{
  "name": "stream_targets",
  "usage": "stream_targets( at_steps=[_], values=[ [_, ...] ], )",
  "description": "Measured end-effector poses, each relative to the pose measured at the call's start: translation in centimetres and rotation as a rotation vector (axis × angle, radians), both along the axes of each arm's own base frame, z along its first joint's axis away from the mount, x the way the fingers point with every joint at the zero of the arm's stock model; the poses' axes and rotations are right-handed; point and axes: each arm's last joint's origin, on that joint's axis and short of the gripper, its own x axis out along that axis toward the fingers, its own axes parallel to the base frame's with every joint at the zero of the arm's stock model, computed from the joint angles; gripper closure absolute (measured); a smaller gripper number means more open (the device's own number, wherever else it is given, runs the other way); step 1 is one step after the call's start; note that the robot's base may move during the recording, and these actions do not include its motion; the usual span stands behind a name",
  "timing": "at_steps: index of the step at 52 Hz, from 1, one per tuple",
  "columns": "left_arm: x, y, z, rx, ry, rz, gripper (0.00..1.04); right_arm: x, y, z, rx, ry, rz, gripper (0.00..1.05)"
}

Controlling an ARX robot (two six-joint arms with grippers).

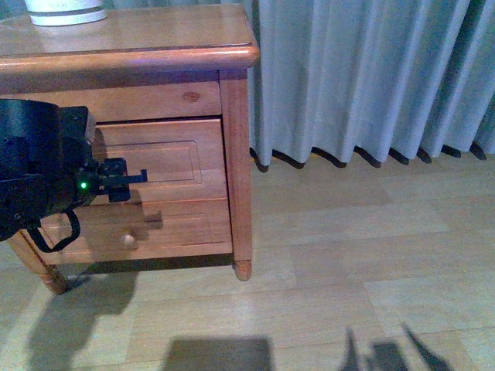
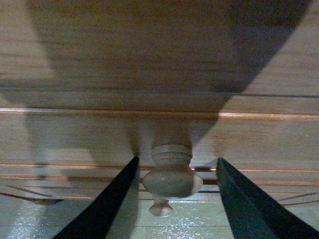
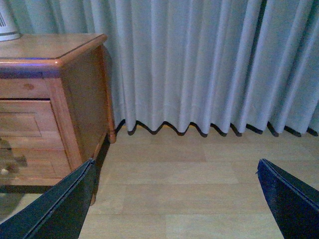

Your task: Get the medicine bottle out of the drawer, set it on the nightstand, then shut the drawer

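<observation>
While the drawer sits closed, its knob lies between the fingers of the left claw.
That claw gapes empty, knob stem pointing straight into it; medicine bottle unseen, presumably inside; right claw spread wide, empty, well apart.

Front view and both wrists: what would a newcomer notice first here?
The left gripper stands open, a dark finger on each side of the round knob of the upper drawer, which looks shut. A pale pleated curtain fills the scene right of the nightstand, and the right gripper hangs open above bare wood floor, facing it. No medicine bottle shows in any view.
</observation>
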Motion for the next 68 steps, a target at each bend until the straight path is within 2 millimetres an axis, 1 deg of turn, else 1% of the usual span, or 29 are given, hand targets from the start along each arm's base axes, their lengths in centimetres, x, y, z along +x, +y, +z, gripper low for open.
stream_targets(
  at_steps=[3, 5, 14, 18, 25, 30, 38, 52, 56, 58, 68],
  values=[
    [0.0, 0.1, 0.0, 0.001, 0.000, 0.000, 0.76, 0.0, 0.0, 0.0, 0.000, 0.000, 0.000, 0.07],
    [0.0, 0.2, 0.0, -0.001, -0.002, -0.004, 0.78, 0.0, 0.0, 0.0, 0.000, 0.000, 0.000, 0.07],
    [-0.3, 0.2, 0.1, -0.003, -0.016, -0.010, 0.79, 0.0, 0.0, 0.0, 0.000, 0.000, 0.000, 0.07],
    [-1.0, 0.4, 0.2, -0.006, -0.027, -0.020, 0.79, 0.0, 0.0, 0.0, 0.000, 0.000, 0.000, 0.07],
    [-3.7, 0.8, 0.2, -0.008, -0.013, -0.028, 0.79, 0.0, 0.0, 0.0, 0.000, 0.000, 0.000, 0.07],
    [-5.1, 0.9, 0.1, -0.011, -0.010, -0.033, 0.79, 0.0, 0.0, 0.0, 0.000, 0.000, 0.000, 0.07],
    [-8.0, 1.2, -0.1, -0.018, 0.004, -0.044, 0.79, 0.0, 0.0, 0.0, 0.000, 0.000, 0.000, 0.07],
    [-15.7, 1.5, -0.5, -0.049, 0.034, -0.056, 0.79, 0.0, 0.0, 0.0, 0.000, 0.000, 0.000, 0.07],
    [-18.1, 1.3, -0.8, -0.064, 0.052, -0.054, 0.79, 0.0, 0.0, 0.0, 0.000, 0.000, 0.000, 0.07],
    [-18.9, 1.1, -1.0, -0.068, 0.061, -0.054, 0.79, 0.0, 0.0, 0.0, 0.000, 0.000, 0.000, 0.07],
    [-21.2, 0.4, -1.3, -0.088, 0.070, -0.042, 0.79, 0.0, 0.0, 0.0, 0.000, 0.000, 0.000, 0.07]
  ],
)
